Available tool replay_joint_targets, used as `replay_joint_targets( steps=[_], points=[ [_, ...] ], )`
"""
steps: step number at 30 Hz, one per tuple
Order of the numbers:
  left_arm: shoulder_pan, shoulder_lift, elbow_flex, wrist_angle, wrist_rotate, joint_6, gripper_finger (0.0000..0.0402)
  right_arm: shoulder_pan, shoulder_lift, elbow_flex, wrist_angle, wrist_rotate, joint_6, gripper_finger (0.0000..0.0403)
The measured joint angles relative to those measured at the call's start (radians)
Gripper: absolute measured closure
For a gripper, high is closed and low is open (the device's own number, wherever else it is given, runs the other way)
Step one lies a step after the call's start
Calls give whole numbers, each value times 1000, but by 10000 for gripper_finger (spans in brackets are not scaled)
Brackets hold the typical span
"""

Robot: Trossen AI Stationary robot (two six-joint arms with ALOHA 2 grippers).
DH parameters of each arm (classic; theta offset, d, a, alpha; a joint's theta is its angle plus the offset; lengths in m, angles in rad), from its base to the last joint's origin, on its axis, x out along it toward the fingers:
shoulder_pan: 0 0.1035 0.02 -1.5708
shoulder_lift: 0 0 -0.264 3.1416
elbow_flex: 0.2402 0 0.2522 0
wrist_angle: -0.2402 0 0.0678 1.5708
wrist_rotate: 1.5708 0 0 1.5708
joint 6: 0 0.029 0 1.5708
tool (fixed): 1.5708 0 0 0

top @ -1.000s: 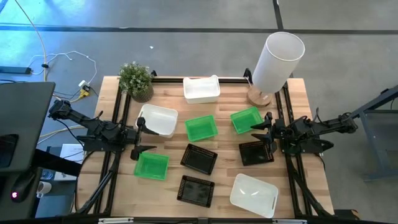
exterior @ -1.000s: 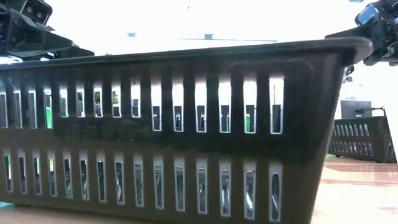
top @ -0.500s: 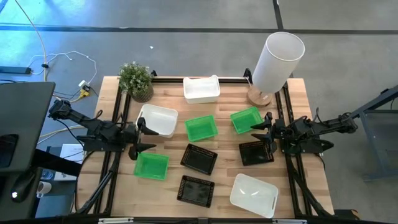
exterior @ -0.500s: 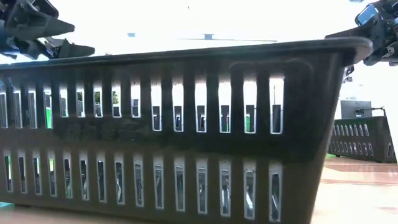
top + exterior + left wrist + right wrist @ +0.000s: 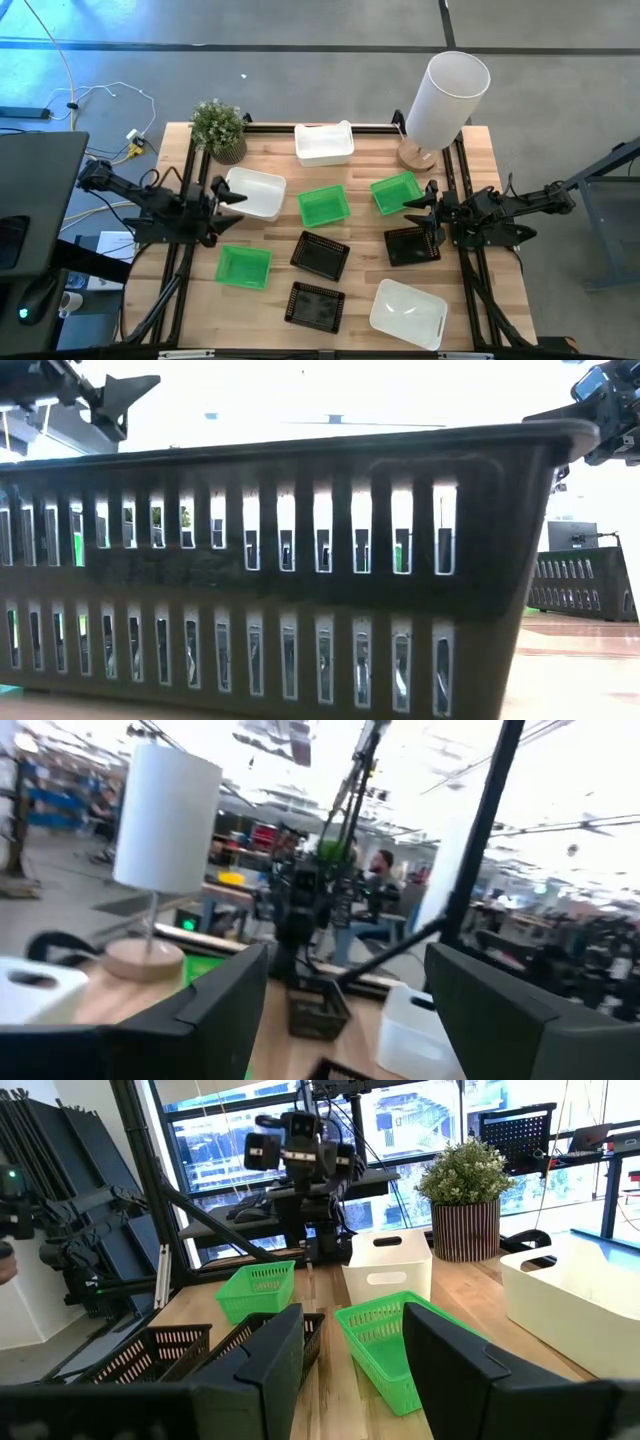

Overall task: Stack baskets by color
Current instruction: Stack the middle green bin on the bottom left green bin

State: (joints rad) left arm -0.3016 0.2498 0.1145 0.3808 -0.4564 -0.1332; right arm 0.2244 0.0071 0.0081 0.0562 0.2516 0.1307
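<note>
Nine baskets are lying unstacked on the table [image 5: 480, 150], seen from above with the table centre as the clock's hub.

White: one [image 5: 323, 144] is sitting at 12 against the far edge, one [image 5: 253, 193] at 10, one [image 5: 408, 313] at 5 near the front edge.

Green: one [image 5: 323, 206] is sitting just off centre toward 12, one [image 5: 396, 192] at 2, one [image 5: 243, 267] at 8.

Black: one [image 5: 320, 256] is sitting just off centre toward 6, one [image 5: 314, 305] at 6 by the front edge, one [image 5: 410, 245] at 4.

The left gripper [image 5: 226, 197] is hovering at 9, at the left rim of the 10 o'clock white basket; whether it is touching the rim I cannot tell. Its fingers are spread wide and holding nothing.

The right gripper [image 5: 424, 211] is hanging at 3, between the 2 o'clock green basket and the 4 o'clock black basket. Its fingers are only partly open, with nothing between them.

Also present: a potted plant [image 5: 219, 129] at 11 on the far left corner, a tall white cylinder [image 5: 446, 96] on a wooden base at 1.

In the low view a black basket [image 5: 300, 590] is filling nearly the whole frame.
</note>
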Motion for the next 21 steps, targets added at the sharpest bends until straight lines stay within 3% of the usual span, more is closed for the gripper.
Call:
replay_joint_targets(
  steps=[13, 21],
  points=[
    [5, 408, 351, -205, -257, 175, 142, 0, 0, 0, 0, 0, 0, 242],
    [82, 647, 535, -208, -299, 233, 142, 0, 0, 0, 0, 0, 0, 242]
  ],
)
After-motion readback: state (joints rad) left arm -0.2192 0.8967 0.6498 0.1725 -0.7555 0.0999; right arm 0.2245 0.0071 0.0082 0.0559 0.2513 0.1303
